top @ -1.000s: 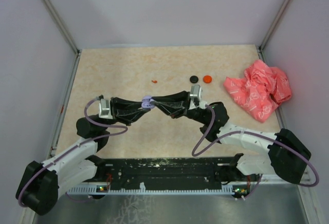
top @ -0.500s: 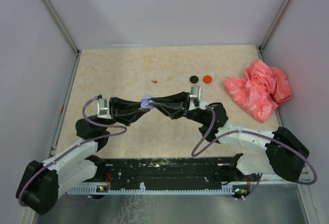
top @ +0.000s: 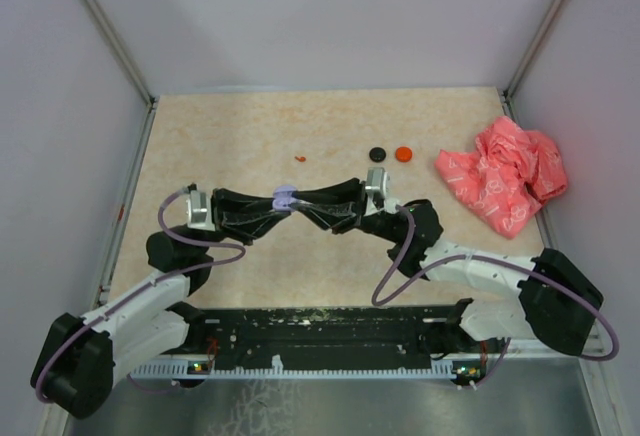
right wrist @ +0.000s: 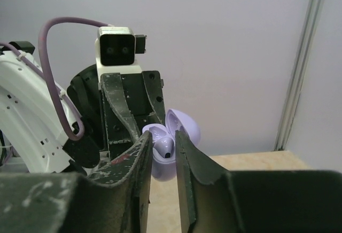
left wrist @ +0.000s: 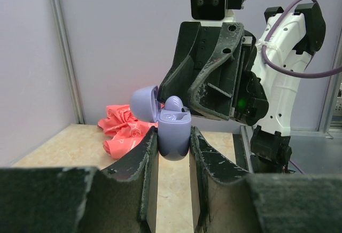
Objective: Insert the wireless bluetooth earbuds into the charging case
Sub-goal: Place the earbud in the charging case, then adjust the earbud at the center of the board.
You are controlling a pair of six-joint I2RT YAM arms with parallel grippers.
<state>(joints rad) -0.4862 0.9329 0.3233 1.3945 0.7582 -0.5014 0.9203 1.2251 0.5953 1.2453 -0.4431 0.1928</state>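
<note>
My left gripper (left wrist: 173, 137) is shut on a lilac charging case (left wrist: 173, 132) and holds it upright above the table, with its lid (left wrist: 144, 103) open. My right gripper (right wrist: 163, 143) meets it from the opposite side, opening around a lilac earbud (right wrist: 164, 147) that sits at the case's open top (right wrist: 160, 164). The earbud also shows in the left wrist view (left wrist: 172, 103), poking up from the case. In the top view the case (top: 287, 197) is at the table's middle, between both grippers. A tiny red scrap (top: 300, 158) lies on the table behind them.
A black disc (top: 377, 154) and a red disc (top: 403, 154) lie behind the right gripper. A crumpled pink-red plastic bag (top: 505, 176) sits at the right edge, also in the left wrist view (left wrist: 123, 129). Walls close in the table on three sides.
My right gripper has edged slightly left, closer onto the case. The left arm and the case have hardly moved.
</note>
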